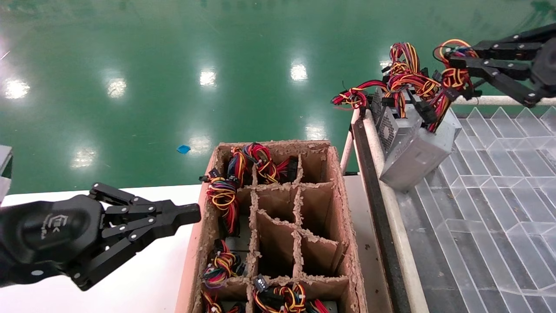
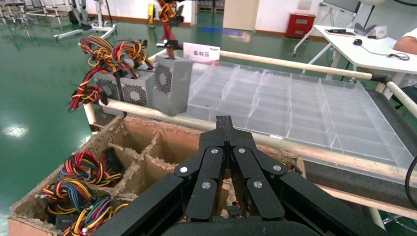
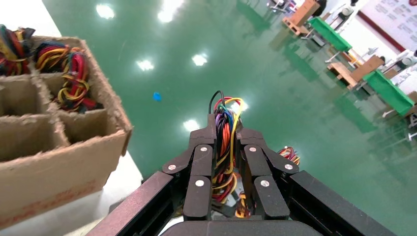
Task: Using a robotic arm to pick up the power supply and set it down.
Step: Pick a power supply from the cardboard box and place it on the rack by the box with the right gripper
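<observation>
The power supply, a grey metal box, hangs tilted over the far-left corner of the clear divided tray. Its lower corner is close to the tray's rail; contact cannot be told. My right gripper is above it, shut on its bundle of red, yellow and orange wires, which runs between the fingers. The same box shows in the left wrist view with its wires rising out of frame. My left gripper is parked over the white table, shut and holding nothing.
A brown cardboard divided box stands between the arms, with wire bundles in several cells. Two more grey supplies stand at the tray's far-left corner beside the hanging one. A metal rail edges the tray. Green floor lies beyond.
</observation>
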You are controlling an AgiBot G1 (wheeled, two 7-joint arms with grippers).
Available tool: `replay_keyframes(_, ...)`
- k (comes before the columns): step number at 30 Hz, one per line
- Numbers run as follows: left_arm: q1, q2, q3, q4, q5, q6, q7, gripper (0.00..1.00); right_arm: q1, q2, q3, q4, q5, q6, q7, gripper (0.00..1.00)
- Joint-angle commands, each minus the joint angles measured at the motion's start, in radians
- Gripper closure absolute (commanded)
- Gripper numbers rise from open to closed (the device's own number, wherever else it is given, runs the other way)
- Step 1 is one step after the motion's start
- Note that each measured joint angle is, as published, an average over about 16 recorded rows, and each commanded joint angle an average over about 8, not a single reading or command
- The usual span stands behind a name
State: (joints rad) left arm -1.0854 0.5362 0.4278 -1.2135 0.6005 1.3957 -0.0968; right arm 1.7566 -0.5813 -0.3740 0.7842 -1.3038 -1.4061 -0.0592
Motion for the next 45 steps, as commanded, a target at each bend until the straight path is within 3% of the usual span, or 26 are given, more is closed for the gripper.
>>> replay_keyframes(1,0.0,0.0,0.0,0.0,0.0,0.0,0.0,1.0,-0.007,-0.021,0.001,-0.063,0.004,0.007,-0.043,1.0)
replay_keyframes(13,0.0,0.0,0.0,0.0,0.0,0.0,0.0,1.0,0.098,-0.112,-0.039,-0.32,-0.08,0.033,-0.192,1.0)
replay_keyframes(28,0.0,0.0,0.0,0.0,0.0,0.0,0.0,1.0,0.122,-0.215,-0.068,-0.467,-0.112,0.031,-0.277,0.98)
replay_keyframes(29,0.0,0.0,0.0,0.0,0.0,0.0,0.0,1.0,0.121,-0.221,-0.072,-0.473,-0.117,0.03,-0.279,0.9)
replay_keyframes(36,0.0,0.0,0.0,0.0,0.0,0.0,0.0,1.0,0.127,-0.251,-0.092,-0.502,-0.145,0.034,-0.288,0.05)
replay_keyframes(37,0.0,0.0,0.0,0.0,0.0,0.0,0.0,1.0,0.128,-0.254,-0.093,-0.505,-0.145,0.035,-0.29,0.0)
replay_keyframes(45,0.0,0.0,0.0,0.0,0.0,0.0,0.0,1.0,0.126,-0.266,-0.085,-0.519,-0.132,0.035,-0.309,0.0)
